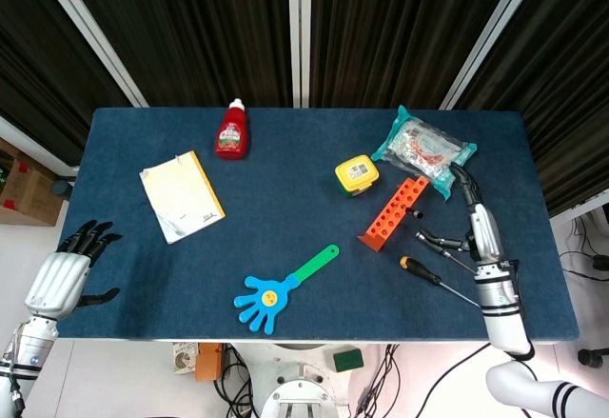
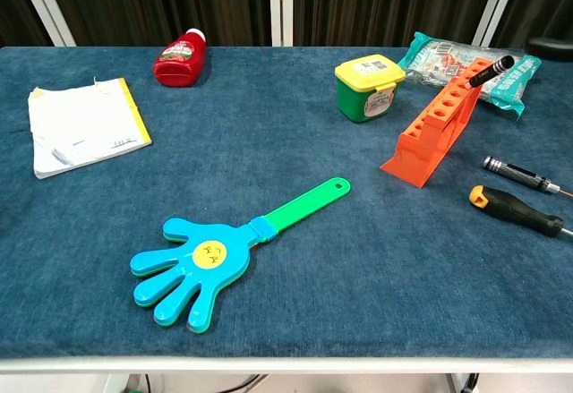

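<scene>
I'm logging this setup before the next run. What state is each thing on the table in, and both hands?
Orange rack: upright, one black-handled driver leaning in one of its slots.
Orange-handled screwdriver: lying loose on the table.
Thin black driver: lying loose.
Ketchup bottle: lying down, capped.
Yellow-lidded tub: lid on.
Snack bag: sealed.
Notepad: closed.
Hand clapper: lying flat.
Right hand: empty, fingers apart.
Left hand: empty, off the table.

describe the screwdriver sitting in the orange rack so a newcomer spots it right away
Start at the blue table's right side, where an orange stepped rack slopes up toward a snack packet. The black-handled screwdriver sticks out of one of the rack's holes, leaning right. Unlike the two screwdrivers lying flat on the cloth nearby, it is the only one standing in the rack.
</scene>
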You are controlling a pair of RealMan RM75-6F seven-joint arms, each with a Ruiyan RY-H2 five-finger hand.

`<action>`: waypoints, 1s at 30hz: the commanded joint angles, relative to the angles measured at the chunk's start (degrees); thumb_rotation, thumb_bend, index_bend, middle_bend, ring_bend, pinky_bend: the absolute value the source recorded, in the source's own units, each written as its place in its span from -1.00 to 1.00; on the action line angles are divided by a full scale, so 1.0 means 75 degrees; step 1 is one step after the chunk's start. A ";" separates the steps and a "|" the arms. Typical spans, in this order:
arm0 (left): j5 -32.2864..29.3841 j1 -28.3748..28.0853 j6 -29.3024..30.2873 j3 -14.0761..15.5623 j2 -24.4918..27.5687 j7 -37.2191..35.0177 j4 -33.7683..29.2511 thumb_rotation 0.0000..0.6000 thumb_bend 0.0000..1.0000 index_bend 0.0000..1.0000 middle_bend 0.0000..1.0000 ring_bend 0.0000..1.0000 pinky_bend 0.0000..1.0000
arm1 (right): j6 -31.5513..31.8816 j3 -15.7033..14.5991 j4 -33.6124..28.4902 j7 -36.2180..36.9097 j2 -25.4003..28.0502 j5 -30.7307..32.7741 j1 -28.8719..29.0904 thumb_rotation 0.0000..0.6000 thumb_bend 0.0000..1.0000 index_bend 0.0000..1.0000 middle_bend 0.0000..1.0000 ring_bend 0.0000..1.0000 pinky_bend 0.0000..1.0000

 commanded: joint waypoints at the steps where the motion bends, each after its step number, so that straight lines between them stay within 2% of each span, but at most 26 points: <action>1: 0.0001 -0.0002 -0.0007 0.0004 0.0000 -0.0003 0.0000 1.00 -1.00 -0.57 -0.78 -0.91 -0.54 | 0.0443 -0.0524 0.0084 -0.3643 0.0187 -0.0863 0.0048 1.00 -0.66 -0.44 -0.93 -1.00 -1.00; 6: 0.0006 -0.0004 -0.0006 0.0005 0.0012 -0.0035 0.0007 1.00 -1.00 -0.57 -0.78 -0.91 -0.54 | 0.0308 -0.0476 -0.0490 -0.6078 0.0233 -0.0773 0.0192 1.00 -0.63 -0.36 -0.95 -1.00 -1.00; 9: 0.0015 0.0006 0.0022 0.0005 0.0025 -0.0074 0.0017 1.00 -1.00 -0.57 -0.78 -0.91 -0.54 | 0.0133 -0.0379 -0.0684 -0.6699 0.0170 -0.0566 0.0327 1.00 -0.59 -0.30 -0.96 -1.00 -1.00; 16: 0.0015 0.0015 0.0051 -0.0004 0.0048 -0.0147 0.0034 1.00 -0.99 -0.57 -0.78 -0.91 -0.54 | -0.0296 -0.0225 -0.0857 -0.7268 0.0038 -0.0093 0.0636 1.00 -0.56 -0.25 -0.95 -1.00 -1.00; 21: 0.0014 0.0023 0.0070 -0.0010 0.0056 -0.0174 0.0042 1.00 -0.99 -0.57 -0.78 -0.91 -0.54 | -0.0376 -0.0186 -0.0776 -0.7541 -0.0091 0.0154 0.0746 1.00 -0.41 -0.18 -0.96 -1.00 -1.00; 30: 0.0002 0.0017 0.0053 -0.0012 0.0056 -0.0164 0.0041 1.00 -0.99 -0.57 -0.78 -0.91 -0.54 | -0.0457 -0.0238 -0.0721 -0.7488 -0.0146 0.0416 0.0830 1.00 -0.36 -0.08 -0.96 -1.00 -1.00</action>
